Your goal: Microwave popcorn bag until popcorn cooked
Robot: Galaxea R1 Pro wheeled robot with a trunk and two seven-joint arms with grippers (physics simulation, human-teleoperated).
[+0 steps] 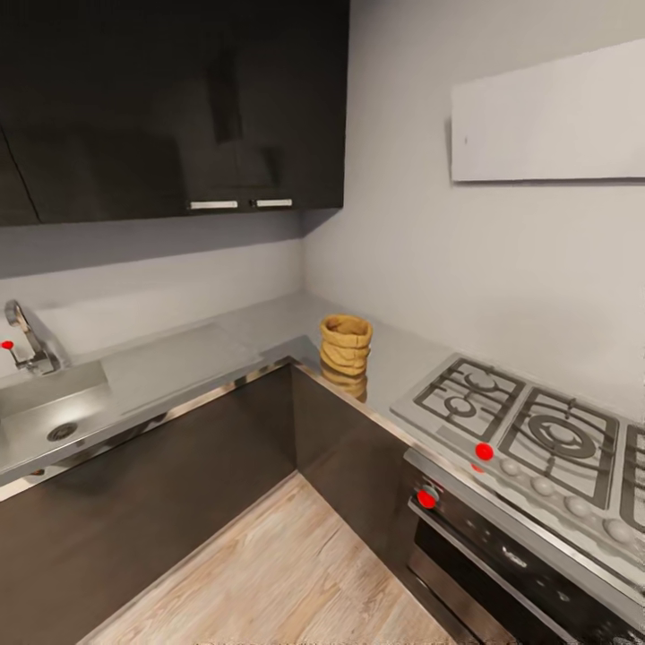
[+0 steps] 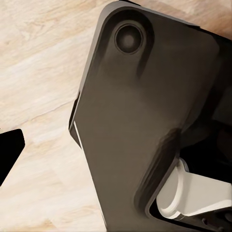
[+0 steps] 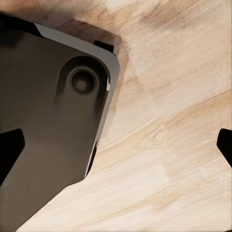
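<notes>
Popcorn bag [image 1: 346, 355] stands upright on the countertop [image 1: 179, 363] in the corner, beside the hob [image 1: 520, 421], untouched. Nothing accomplished: pickup, loading and heating all remain. Finger state on both grippers cannot be determined

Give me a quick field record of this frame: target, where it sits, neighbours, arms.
target: popcorn bag, upright, rim rolled
location: countertop, at its inner corner edge
right of bag: gas hob, oven below it
left of bag: sink with tap
above: dark cabinets
arms: wrist cameras look down at wooden floor and robot's dark base
grip state: cannot tell
</notes>
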